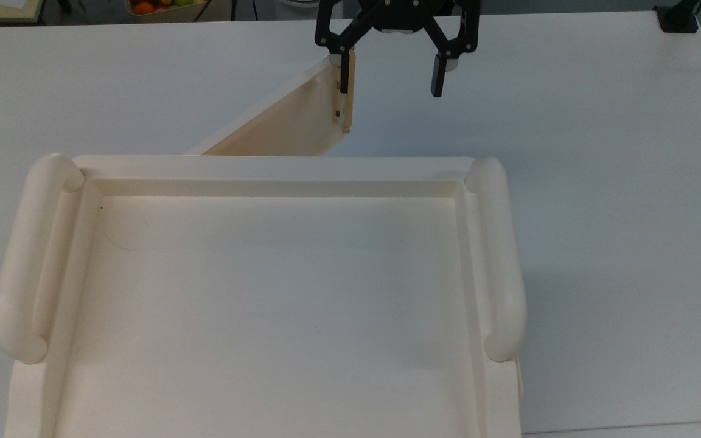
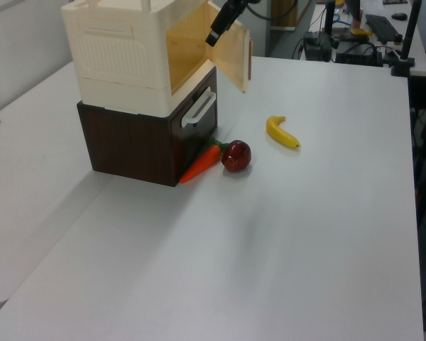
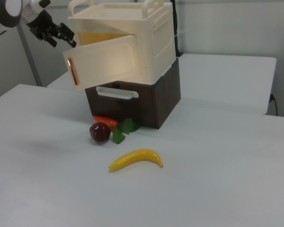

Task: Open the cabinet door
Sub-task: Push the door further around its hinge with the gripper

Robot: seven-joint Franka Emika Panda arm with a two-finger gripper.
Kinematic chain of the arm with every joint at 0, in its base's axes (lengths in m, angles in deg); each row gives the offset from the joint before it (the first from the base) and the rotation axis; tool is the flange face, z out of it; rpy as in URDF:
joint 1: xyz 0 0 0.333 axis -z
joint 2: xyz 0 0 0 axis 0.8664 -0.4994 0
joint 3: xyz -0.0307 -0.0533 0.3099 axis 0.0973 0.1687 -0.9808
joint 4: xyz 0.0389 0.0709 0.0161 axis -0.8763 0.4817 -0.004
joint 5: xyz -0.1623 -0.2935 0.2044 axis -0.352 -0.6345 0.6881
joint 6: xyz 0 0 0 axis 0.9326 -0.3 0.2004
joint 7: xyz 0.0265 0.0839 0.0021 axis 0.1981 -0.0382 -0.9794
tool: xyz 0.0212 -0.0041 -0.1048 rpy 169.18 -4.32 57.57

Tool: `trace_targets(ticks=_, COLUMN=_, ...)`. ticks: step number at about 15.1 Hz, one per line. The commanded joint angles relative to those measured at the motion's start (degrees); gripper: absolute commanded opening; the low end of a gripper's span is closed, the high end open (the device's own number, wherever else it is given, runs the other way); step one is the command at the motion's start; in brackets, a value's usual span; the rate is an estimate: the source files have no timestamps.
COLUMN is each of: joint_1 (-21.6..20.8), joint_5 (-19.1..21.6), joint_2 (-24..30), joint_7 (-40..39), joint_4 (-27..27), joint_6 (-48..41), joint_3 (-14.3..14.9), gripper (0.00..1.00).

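The cream cabinet [image 1: 265, 167] [image 2: 117, 57] [image 3: 151, 33] sits on a dark brown drawer unit [image 2: 135, 145]. Its cabinet door [image 1: 283, 121] [image 2: 231, 50] [image 3: 106, 64] stands swung well out, hinged at the top view's left, its yellowish inner face showing. My gripper [image 1: 390, 82] [image 2: 224, 21] [image 3: 61, 35] is open at the door's free edge. In the top view, one finger [image 1: 343, 78] lies against the inner side of that edge, and the other finger [image 1: 437, 82] hangs in free air to the top view's right.
An orange carrot [image 2: 199, 165] [image 3: 104, 121] and a dark red apple [image 2: 236, 155] [image 3: 100, 132] lie on the white table [image 1: 600, 182] by the drawer unit's front. A banana [image 2: 282, 132] [image 3: 136, 159] lies farther out. A white drawer handle [image 2: 197, 111] juts out below the door.
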Motion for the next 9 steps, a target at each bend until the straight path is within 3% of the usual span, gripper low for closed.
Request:
trace_targets(ticks=1, joint_1=-0.11, joint_5=0.86, joint_2=2.59, joint_7=-1.42, joint_4=1.30, joint_6=-7.61, joint_3=0.21, gripper=1.00)
trace_targets(ticks=7, joint_1=0.25, joint_5=1.21, joint_2=2.59, joint_7=-1.42, joint_4=1.47, joint_6=-18.34, joint_3=0.30, gripper=1.00)
trace_targets(ticks=9, joint_1=0.51, joint_5=3.22, joint_2=2.59, joint_7=-1.94, joint_4=1.56, joint_6=-20.63, joint_3=0.74, gripper=1.00)
